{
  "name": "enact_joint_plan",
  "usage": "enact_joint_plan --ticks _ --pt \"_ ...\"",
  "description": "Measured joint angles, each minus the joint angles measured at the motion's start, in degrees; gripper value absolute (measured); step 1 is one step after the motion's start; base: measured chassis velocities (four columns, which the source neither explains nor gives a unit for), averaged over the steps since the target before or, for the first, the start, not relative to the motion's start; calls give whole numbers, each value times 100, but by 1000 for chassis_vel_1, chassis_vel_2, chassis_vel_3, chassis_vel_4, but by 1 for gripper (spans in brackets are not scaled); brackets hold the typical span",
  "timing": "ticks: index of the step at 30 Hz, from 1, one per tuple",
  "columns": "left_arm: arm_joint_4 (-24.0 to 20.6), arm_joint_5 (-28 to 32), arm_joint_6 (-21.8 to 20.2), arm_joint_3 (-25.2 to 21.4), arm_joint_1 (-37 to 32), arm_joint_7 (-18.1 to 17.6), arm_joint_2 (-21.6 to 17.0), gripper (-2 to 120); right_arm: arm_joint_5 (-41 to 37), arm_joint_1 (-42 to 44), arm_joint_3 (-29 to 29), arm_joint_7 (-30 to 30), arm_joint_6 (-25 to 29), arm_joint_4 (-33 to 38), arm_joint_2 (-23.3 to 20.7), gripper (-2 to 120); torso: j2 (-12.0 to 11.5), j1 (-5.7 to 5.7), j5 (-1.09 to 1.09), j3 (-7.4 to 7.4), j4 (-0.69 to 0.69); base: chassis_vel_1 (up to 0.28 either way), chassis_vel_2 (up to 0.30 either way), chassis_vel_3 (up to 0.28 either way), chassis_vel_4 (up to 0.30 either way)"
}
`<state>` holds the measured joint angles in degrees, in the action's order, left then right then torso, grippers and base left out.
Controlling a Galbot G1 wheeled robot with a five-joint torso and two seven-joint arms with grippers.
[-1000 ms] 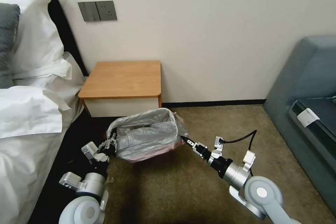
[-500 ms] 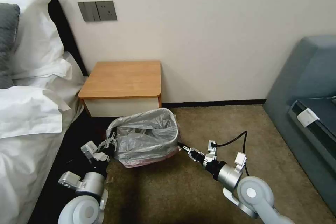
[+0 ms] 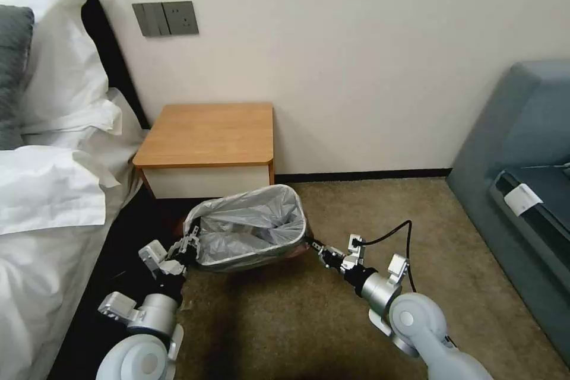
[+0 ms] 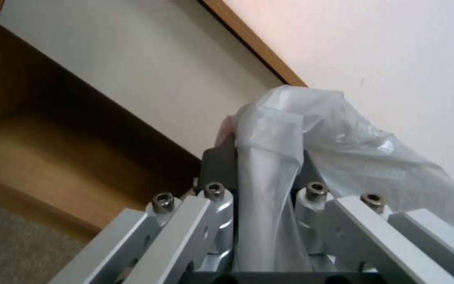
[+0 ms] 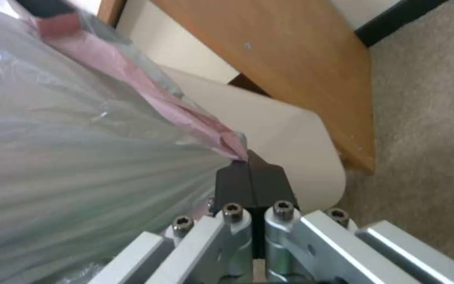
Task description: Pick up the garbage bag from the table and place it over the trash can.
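1. Your garbage bag (image 3: 249,231), crinkly translucent grey with a pinkish-red rim, is spread open over the trash can (image 5: 290,134).
2. The cream-white can stands upright on carpet, just before the table's (image 3: 208,133) front right corner.

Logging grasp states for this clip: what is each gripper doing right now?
Left gripper: shut on the garbage bag.
Right gripper: shut on the garbage bag's pinkish rim.

one garbage bag (image 3: 249,231); one trash can (image 5: 290,130); one table (image 3: 208,133); two grippers, left gripper (image 3: 189,242) and right gripper (image 3: 313,244), each pinched on bag edge; two white pillows (image 3: 53,41); one grey pillow (image 3: 13,59); one wall switch plate (image 3: 165,18); one grey sofa (image 3: 522,148); one bed (image 3: 47,202)
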<state>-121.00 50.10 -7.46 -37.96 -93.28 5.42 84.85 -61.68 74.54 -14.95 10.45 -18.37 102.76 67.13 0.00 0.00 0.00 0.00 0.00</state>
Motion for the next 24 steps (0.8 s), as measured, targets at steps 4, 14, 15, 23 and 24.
enact_joint_plan --ticks 4,14,15,23,24 --pt "-19 -9 -7 2 -3 -21 3 11 51 106 -38 38 -40 79 -45 0 0 0 0 0 0 0 0 0 0" --pt "11 -18 2 -49 142 -315 -1 11 969 580 -194 979 184 252 -363 28 0 0 0 0 0 0 0 0 0" --pt "35 -45 4 -53 187 -372 -1 11 1089 692 -307 1173 305 323 -445 36 0 0 0 0 0 0 0 0 0" --pt "131 -515 32 5 226 -452 -5 11 1587 1010 -1053 1435 891 1043 -855 64 0 0 0 0 -2 0 0 0 0" --pt "131 -515 32 5 226 -452 -5 11 1587 1010 -1053 1435 891 1043 -855 64 0 0 0 0 -2 0 0 0 0"
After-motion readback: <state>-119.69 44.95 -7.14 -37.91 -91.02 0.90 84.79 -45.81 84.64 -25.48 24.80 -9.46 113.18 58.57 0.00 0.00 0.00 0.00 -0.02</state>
